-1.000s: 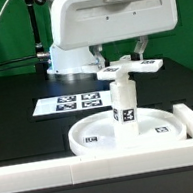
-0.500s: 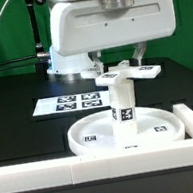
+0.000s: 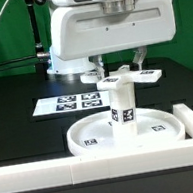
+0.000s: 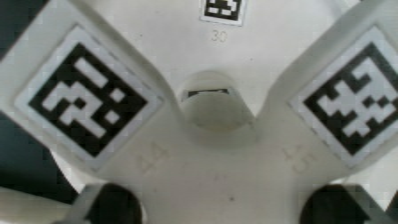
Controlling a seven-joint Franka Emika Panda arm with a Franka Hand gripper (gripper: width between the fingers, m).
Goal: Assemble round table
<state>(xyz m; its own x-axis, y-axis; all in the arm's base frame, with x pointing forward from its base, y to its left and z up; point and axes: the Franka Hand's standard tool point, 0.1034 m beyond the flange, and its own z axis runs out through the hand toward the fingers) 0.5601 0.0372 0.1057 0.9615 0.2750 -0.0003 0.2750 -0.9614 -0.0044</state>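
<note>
Holding cross-shaped piece (image 3: 132,76) in gripper (image 3: 119,67), fingers clamped on it.
Piece sits right under the gripper, atop the upright post (image 3: 122,112) at the middle of the round disc (image 3: 91,138); contact unclear.

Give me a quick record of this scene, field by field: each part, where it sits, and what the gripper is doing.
base: round disc lying flat on the black table, rim up
column: post standing upright at the middle of the disc
top: cross-shaped piece sitting on the post, roughly level
arm: gripper above, one finger on either side of the cross-shaped piece, closed on it
behind: marker board flat on the table
front: border wall along the near edge
</note>
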